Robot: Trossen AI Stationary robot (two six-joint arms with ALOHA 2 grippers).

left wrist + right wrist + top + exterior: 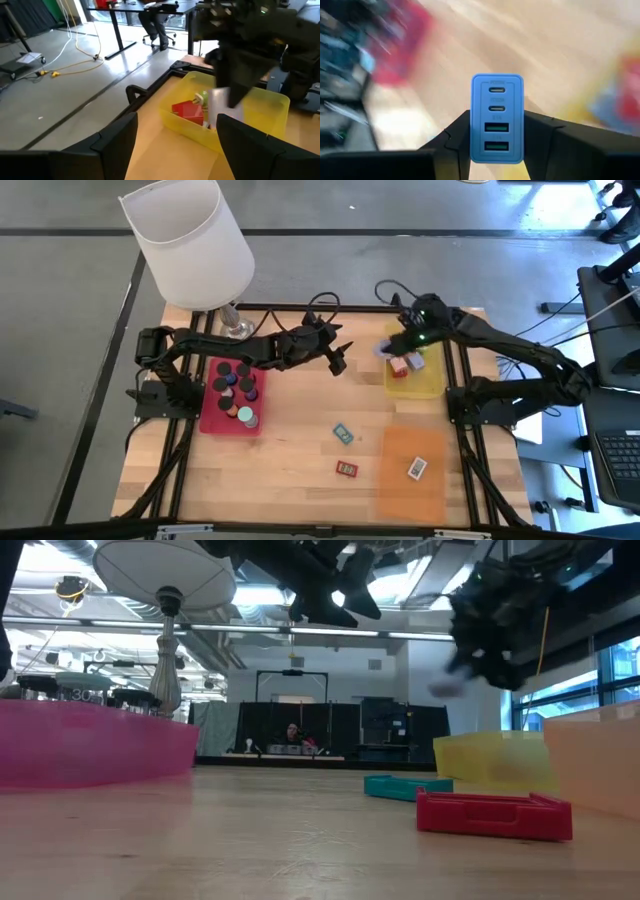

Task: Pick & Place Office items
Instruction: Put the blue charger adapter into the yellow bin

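Observation:
My right gripper [392, 345] hangs over the left rim of the yellow tray [418, 378] and is shut on a light-blue charger block [497, 117] with several ports on its face. That tray holds a red block [189, 111] and a small white piece. My left gripper [338, 360] stands open in the air at the table's middle, a little left of the yellow tray, with nothing between its fingers [117, 142]. Black and teal round pieces [235, 385] lie in the pink tray [212, 420]. A teal rectangle [343, 432] and a red rectangle [347, 468] lie flat on the wood. My right gripper pinches the charger block between its two fingers, on the two long side faces [476, 137] near the end with the larger ports. The port face looks back at the wrist camera. The fingers slant downward, and the block is lifted clear above the yellow tray.
An orange tray [400, 480] at the near right holds a white rectangle [417, 468]. A lamp with a white shade [190, 240] and a silver base stands at the far left, behind the pink tray. Bare wood lies along the near edge, between the trays.

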